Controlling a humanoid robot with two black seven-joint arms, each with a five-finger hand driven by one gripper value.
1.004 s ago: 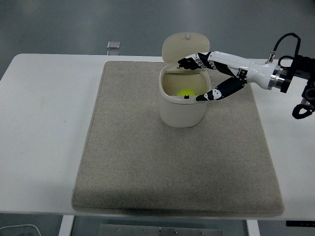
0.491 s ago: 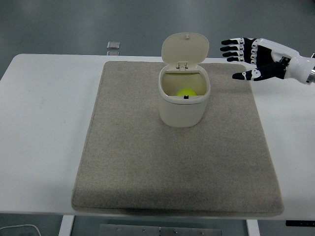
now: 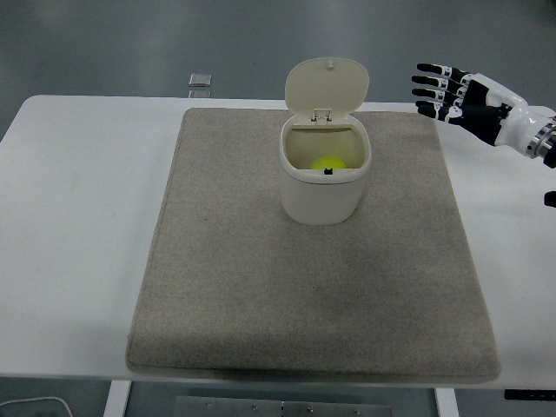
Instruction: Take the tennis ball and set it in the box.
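A yellow-green tennis ball (image 3: 328, 162) lies inside a cream box (image 3: 323, 193) that stands upright on a grey mat (image 3: 261, 287). The box's hinged lid (image 3: 327, 86) is raised open at the back. My right hand (image 3: 447, 91) is at the far right, above the table and to the right of the box, apart from it. Its fingers are spread and it holds nothing. My left arm does not show.
The white table (image 3: 78, 226) carries the mat. A small grey square object (image 3: 201, 80) lies at the table's far edge, left of the box.
My right hand has drawn back from over the box's opening to the right, away from the box. The ball stays inside the box.
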